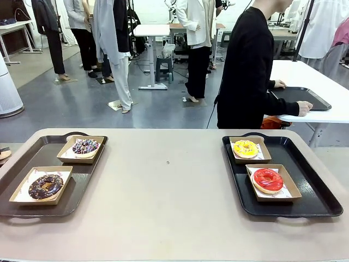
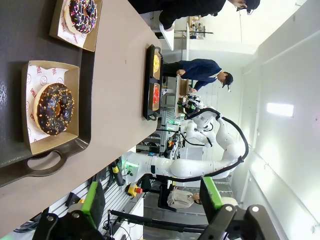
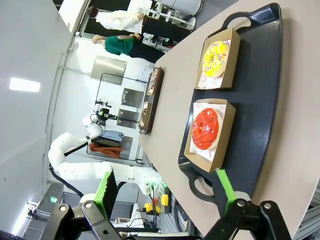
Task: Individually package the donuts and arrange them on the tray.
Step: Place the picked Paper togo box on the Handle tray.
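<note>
Table [image 1: 169, 185], beige. Person [image 1: 248, 65] at far side, turned away, hands on another table.
2 black trays: left tray [image 1: 16, 177], right tray [image 1: 311, 188].
4 cardboard boxes, 1 donut ea., lying flat: sprinkled donut [image 1: 85, 146] and dark donut [image 1: 46, 186] left; yellow donut [image 1: 246, 148] and red donut [image 1: 268, 179] right.
Left gripper [image 2: 150, 207], right gripper [image 3: 167, 192]: fingers apart, holding nothing.

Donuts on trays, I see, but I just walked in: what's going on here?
Nothing is being handled. All four donuts sit in cardboard boxes: sprinkled and dark chocolate on the left tray, yellow and red on the right tray. Left gripper and right gripper are open, empty.
</note>
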Robot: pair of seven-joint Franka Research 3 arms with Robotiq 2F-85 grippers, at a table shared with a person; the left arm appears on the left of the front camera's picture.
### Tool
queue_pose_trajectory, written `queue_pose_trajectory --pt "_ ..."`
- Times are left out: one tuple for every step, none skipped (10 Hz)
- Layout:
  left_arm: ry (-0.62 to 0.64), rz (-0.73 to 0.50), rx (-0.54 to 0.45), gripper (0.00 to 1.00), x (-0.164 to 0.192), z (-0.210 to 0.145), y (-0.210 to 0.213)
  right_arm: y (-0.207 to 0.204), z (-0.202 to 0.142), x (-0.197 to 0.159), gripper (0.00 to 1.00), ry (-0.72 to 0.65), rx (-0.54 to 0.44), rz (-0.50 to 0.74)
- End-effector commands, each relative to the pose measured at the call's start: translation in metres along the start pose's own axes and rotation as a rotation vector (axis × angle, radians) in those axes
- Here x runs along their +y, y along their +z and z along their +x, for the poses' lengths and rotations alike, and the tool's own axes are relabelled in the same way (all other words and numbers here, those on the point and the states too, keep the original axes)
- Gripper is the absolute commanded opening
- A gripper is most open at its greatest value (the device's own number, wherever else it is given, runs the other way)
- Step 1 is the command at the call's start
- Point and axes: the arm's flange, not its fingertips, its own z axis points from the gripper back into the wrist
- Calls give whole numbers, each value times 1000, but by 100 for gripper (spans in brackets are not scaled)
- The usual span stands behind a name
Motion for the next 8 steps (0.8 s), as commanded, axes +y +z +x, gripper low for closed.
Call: queue_pose_trajectory --pt "-11 -10 0 100 -1 -2 2 0 -1 -2 100 -12 -3 -8" --pt "-11 -10 0 100 -1 -2 2 0 -1 -2 100 -12 -3 -8" --pt "-11 -10 0 100 -1 -2 2 0 -1 -2 100 -12 -3 -8" --pt "-11 -10 0 100 -1 -2 2 0 -1 -2 100 -12 -3 -8" --pt "-11 -10 0 100 -1 -2 2 0 -1 -2 100 -12 -3 -8" --pt "-11 -10 0 100 -1 -2 2 0 -1 -2 100 -12 -3 -8" --pt "-11 -10 0 100 -1 -2 2 0 -1 -2 100 -12 -3 -8" --pt "-11 -10 0 100 -1 -2 2 0 -1 -2 100 -12 -3 -8"
